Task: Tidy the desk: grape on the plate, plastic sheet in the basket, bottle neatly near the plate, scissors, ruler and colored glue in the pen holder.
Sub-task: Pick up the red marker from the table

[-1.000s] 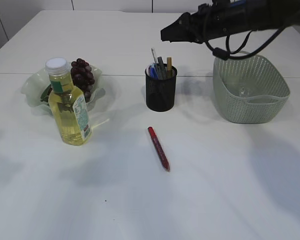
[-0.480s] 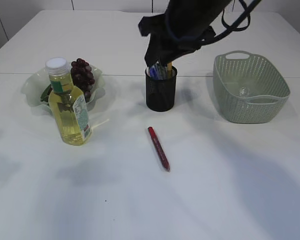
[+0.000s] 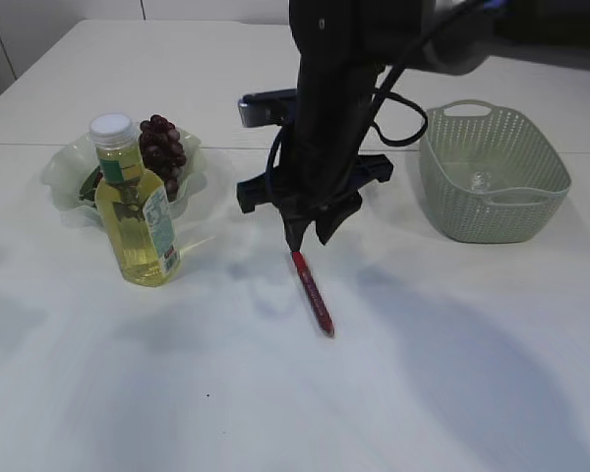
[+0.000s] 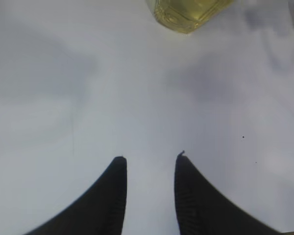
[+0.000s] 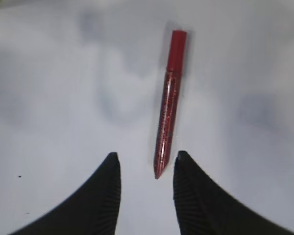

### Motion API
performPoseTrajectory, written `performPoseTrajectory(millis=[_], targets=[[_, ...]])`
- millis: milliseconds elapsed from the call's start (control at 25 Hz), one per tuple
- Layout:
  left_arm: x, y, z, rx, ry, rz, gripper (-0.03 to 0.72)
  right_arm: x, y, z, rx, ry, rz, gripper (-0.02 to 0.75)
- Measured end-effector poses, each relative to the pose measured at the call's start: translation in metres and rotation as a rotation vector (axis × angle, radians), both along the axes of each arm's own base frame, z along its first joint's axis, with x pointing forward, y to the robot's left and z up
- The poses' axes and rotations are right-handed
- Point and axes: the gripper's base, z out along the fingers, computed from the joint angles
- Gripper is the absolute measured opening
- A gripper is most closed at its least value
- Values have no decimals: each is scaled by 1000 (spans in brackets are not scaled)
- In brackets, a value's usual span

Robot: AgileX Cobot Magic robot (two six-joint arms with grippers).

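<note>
Near the middle of the white table [image 3: 452, 374] lies a slim red glitter glue pen [image 3: 312, 292], flat on the surface and slanted, its capped end pointing away toward the back of the table. Directly above that far end hangs the black right gripper [image 3: 305, 239], pointing straight down; from its wrist camera the pen's tip [image 5: 158, 172] sits between the two dark fingertips [image 5: 110, 171], which stand parted and grasp nothing. Off to the left, a clear plastic bottle of yellow liquid with a white cap [image 3: 135, 202] stands upright, just in front of a pale green wavy-edged glass plate [image 3: 64, 172] holding a bunch of dark purple grapes [image 3: 163, 152]. To the right, well apart from the pen, sits a sage-green perforated plastic basket [image 3: 494, 172]. The left gripper [image 4: 149, 161] hovers over bare table with its fingers apart and empty, the bottle's base at the top edge of its view.
</note>
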Motion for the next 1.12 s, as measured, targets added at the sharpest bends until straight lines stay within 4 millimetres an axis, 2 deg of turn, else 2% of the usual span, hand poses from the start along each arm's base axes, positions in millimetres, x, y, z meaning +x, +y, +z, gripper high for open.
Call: performPoseTrajectory(millis=[240, 480, 680, 840, 1120], targets=[[0, 0, 0, 0, -2, 0, 246, 15, 4, -31, -60, 30, -19, 326], [0, 0, 0, 0, -4, 1, 246, 31, 14, -47, -54, 17, -26, 346], [1, 0, 0, 0, -7, 2, 246, 38, 15, -64, -64, 33, -33, 347], [1, 0, 0, 0, -9, 2, 246, 44, 6, -73, -74, 49, -55, 347], [2, 0, 1, -1, -22, 5, 246, 56, -14, -72, -72, 49, -99, 349]])
